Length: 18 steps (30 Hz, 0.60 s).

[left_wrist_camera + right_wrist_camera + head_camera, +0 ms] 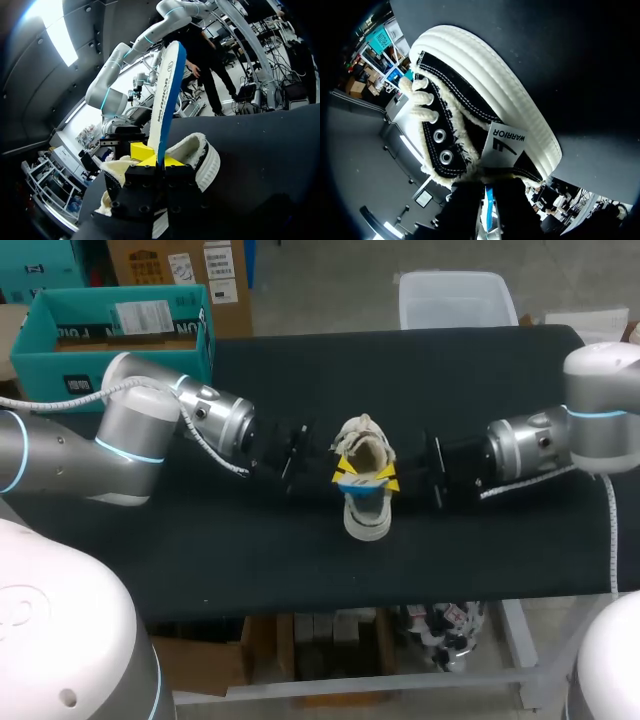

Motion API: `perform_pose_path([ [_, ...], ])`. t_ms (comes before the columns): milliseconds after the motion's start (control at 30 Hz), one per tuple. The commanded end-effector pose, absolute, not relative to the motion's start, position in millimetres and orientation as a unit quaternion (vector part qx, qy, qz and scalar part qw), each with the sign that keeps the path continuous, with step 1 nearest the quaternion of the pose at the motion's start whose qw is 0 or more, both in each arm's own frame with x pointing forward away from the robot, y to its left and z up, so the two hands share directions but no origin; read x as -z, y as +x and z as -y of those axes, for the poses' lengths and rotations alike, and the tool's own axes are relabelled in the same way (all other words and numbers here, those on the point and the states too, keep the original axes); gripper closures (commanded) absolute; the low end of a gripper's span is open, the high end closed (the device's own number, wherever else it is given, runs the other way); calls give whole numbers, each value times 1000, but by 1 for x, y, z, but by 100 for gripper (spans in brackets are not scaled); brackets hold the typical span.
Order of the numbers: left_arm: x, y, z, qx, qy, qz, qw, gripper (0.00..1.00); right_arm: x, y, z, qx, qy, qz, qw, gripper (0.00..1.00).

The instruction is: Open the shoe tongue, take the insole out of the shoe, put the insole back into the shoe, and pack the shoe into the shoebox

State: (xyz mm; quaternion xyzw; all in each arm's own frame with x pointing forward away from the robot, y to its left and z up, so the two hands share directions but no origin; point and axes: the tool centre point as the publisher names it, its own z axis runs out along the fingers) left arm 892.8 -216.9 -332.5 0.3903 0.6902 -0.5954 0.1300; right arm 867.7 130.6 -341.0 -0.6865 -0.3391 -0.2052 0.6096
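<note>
A black high-top shoe (366, 522) with a white sole and cream fleece lining lies in the middle of the black table, toe toward the back edge. The white insole with a blue edge (362, 490) stands upright out of its opening. My left gripper (344, 472) comes in from the shoe's left. In the left wrist view the left gripper (157, 159) is shut on the foot of the insole (167, 90), just above the shoe (205, 160). My right gripper (388, 481) is at the shoe's right side. In the right wrist view the right gripper (489, 197) has the blue insole (489, 210) between its fingers, beside the shoe (470, 75).
The teal shoebox (110, 340) stands open at the table's back left corner, behind my left arm. Black cloth (250, 560) covers the table in front of and around the shoe.
</note>
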Motion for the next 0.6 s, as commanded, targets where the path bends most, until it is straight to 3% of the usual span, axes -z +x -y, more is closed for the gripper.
perform_pose_path([
  [33, 336, 895, 218, 598, 390, -688, 130, 100, 331, 860, -129, 210, -694, 340, 599, 73],
  [600, 335, 890, 219, 595, 390, -690, 135, 100, 325, 847, -133, 205, -697, 346, 593, 75],
])
